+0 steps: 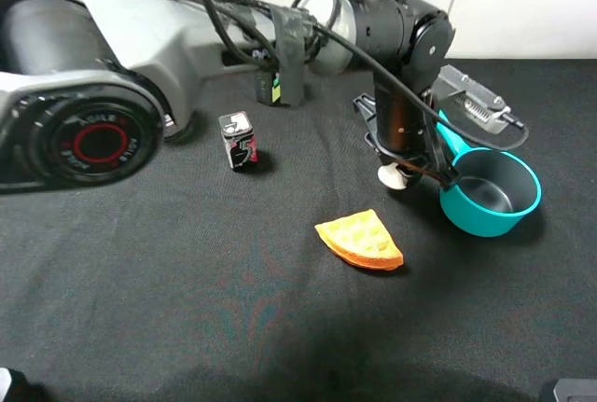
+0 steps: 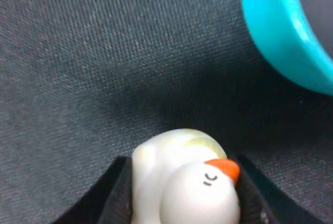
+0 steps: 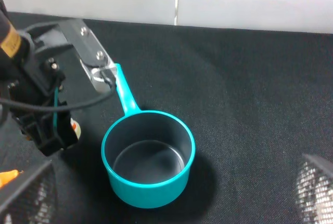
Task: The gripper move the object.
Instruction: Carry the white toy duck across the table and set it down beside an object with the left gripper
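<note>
The white duck toy (image 2: 182, 182) with an orange beak sits between my left gripper's black fingers (image 2: 117, 200), which are shut on its sides. In the high view the left gripper (image 1: 396, 174) has reached across to the right and holds the duck (image 1: 392, 176) low over the black cloth, just left of the teal saucepan (image 1: 490, 220). The duck also shows as a small white patch in the right wrist view (image 3: 74, 127). My right gripper (image 3: 174, 182) is open and empty, and faces the saucepan (image 3: 148, 187) from a distance.
An orange waffle wedge (image 1: 361, 240) lies in front of the duck. A small printed box (image 1: 239, 140) and a black-green box (image 1: 270, 87) stand at the back left. A large grey link of my left arm fills the upper left. The saucepan's rim (image 2: 281, 31) is close to the left gripper.
</note>
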Available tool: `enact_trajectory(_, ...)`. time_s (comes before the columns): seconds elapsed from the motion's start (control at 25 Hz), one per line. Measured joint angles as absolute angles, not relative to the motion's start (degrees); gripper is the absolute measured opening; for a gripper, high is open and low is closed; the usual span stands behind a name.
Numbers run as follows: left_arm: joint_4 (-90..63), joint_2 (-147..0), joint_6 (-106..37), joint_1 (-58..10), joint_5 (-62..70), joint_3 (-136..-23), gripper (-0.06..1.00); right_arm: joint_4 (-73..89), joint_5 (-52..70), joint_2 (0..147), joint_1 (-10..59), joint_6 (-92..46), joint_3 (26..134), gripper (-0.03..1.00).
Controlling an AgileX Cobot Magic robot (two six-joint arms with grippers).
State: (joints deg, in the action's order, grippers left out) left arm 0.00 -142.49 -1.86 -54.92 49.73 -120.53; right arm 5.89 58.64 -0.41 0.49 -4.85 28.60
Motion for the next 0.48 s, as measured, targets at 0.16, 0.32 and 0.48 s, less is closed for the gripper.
enact_trajectory(0.16, 0.0, -143.64, -1.86, -54.92, 49.19, -120.66, 0.45, 5.89, 58.64, -0.41, 0.49, -4.85, 28.6, 0.69)
enact_trajectory(0.32, 0.0, -143.78, -1.86, -54.92, 48.49, -121.05, 0.44, 5.89, 58.64, -0.41, 0.49, -4.85, 28.6, 0.69)
enact_trajectory(0.48, 0.0, -143.84, -1.86, -54.92, 48.3, -121.1, 0.44, 5.89, 58.64, -0.41, 0.49, -4.85, 28.6, 0.69)
